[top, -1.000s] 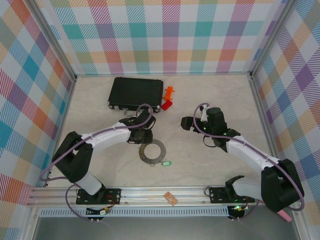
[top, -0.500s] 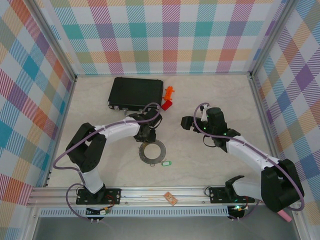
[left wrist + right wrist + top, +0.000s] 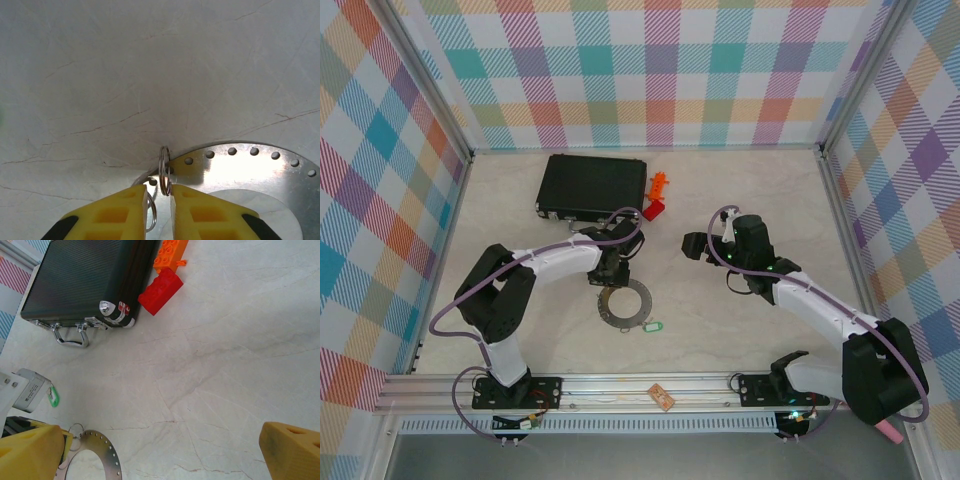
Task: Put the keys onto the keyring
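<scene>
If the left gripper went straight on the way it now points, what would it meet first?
The small wire ring standing upright at the fingertips of the left gripper, beside the holed rim of the keyring. Past it, probably the bare table, though depth is unclear.

a lab test cell, with plaid walls [image 3: 660, 70] and aluminium frame rails [image 3: 620, 385].

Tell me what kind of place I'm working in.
Probably a robot test cell rather than a home: pastel plaid fabric walls on a silver aluminium frame, enclosing a pale marble-pattern tabletop.
</scene>
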{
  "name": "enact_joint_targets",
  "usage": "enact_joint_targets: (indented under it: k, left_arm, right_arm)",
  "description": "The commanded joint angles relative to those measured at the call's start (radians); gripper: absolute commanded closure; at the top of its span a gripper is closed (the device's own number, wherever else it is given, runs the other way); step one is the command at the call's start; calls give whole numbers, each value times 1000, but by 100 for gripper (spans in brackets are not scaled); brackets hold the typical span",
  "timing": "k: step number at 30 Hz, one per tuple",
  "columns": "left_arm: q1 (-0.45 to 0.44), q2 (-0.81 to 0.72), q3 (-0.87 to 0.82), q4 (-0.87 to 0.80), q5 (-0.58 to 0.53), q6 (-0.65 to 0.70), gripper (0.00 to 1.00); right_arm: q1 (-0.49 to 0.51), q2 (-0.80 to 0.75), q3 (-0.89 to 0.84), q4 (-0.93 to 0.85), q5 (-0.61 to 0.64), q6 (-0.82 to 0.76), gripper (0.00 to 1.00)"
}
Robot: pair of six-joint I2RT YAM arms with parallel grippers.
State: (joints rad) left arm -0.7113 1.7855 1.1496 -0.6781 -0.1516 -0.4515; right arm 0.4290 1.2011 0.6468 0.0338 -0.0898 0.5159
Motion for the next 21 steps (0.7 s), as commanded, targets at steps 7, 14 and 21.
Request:
enact_joint_targets:
  k: [7, 14, 21]
  left_arm:
    - [-8, 25, 38, -12, -14, 8, 85]
    - [-8, 31, 50, -12, -22, 14, 85]
    - [-7, 45, 55, -15, -34, 21, 86]
  right_arm:
    - [4, -15, -5, 12, -5, 15, 1]
    - [4, -14, -5, 16, -7, 16, 1]
    - [4, -17, -5, 16, -8, 18, 1]
